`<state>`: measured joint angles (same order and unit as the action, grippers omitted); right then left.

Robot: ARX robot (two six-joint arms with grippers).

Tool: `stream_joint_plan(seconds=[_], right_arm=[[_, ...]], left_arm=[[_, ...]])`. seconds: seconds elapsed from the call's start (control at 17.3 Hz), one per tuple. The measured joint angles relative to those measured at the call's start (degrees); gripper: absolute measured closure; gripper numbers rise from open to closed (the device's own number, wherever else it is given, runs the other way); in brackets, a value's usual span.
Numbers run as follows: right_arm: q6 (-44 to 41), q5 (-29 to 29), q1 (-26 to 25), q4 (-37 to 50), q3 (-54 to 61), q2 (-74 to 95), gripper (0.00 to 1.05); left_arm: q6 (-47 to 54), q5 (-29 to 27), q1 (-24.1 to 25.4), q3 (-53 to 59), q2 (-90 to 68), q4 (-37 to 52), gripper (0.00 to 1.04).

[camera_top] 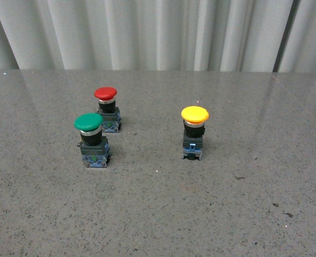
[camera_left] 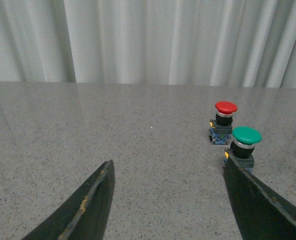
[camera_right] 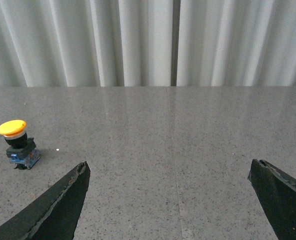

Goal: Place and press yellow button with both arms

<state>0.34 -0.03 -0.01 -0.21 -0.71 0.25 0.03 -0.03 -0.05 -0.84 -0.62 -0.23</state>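
While left gripper (camera_left: 168, 165) and right gripper (camera_right: 169, 167) gape: three buttons.
One yellow button (camera_top: 194, 134); one green button (camera_top: 91, 139), its 9 o'clock; one red button (camera_top: 107, 107), 10 o'clock.

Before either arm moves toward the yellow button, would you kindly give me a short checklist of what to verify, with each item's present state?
1. The yellow button stands upright on the table: ok.
2. Room around it: ok; the green button and red button stand apart, toward the robot's left.
3. The left gripper is open and empty: ok.
4. The right gripper is open and empty: ok.
5. The right gripper is lined up with the yellow button: not ok; the button sits off to one side, not between its fingers.
6. How far each arm is from the buttons: cannot tell; neither arm shows in the front view.
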Motion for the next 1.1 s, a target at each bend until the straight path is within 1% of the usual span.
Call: stream_joint_plan(seconds=[0.12,0.17,0.23,0.58,0.64,0.69,0.75,0.81,0.93,0.98,1.04,1.1], right_arm=[[0.0,0.0,0.0,0.0,0.0,0.0,0.07],[0.0,0.02,0.0,0.0,0.0,0.0,0.07],[0.0,0.02,0.0,-0.02,-0.02,0.0,0.07],[-0.02,0.0,0.0,-0.02,0.0,0.0,0.07],[4.66,-6.99,-2.34,-1.64,-0.87,2.86,0.07],[9.22,-9.75,-2.01,1.51,-2.21,8.26,0.07],[13.2,-10.27,0.96,8.31,-4.9,15.12,0.07],[14.25,-8.66,4.7,14.45,-8.04,21.11,0.07],[13.44,-6.6,11.52,27.56,-14.8,36.94,0.07],[12.46,-6.6,13.81,32.57,-18.1,45.13,0.07],[11.74,-6.82,15.58,36.15,-22.18,53.37,0.07],[10.51,-6.58,17.16,37.46,-26.75,61.09,0.07]], left_arm=[[0.0,0.0,0.0,0.0,0.0,0.02,0.12],[0.02,0.0,0.0,0.0,0.0,0.0,0.05],[0.0,0.0,0.0,0.0,0.0,0.02,0.08],[0.0,0.0,0.0,0.0,0.0,0.02,0.07],[0.0,-0.02,0.0,0.0,0.0,0.0,0.07],[0.02,0.04,0.0,0.0,0.0,0.02,0.07],[0.0,0.07,0.0,0.0,0.0,0.0,0.07],[0.0,-0.02,0.0,0.0,0.0,0.0,0.07],[0.0,0.0,0.0,0.0,0.0,0.02,0.07],[0.0,0.02,0.0,0.0,0.0,0.0,0.07],[0.0,0.02,0.0,0.0,0.0,0.02,0.07],[0.0,0.0,0.0,0.0,0.0,0.0,0.07]])
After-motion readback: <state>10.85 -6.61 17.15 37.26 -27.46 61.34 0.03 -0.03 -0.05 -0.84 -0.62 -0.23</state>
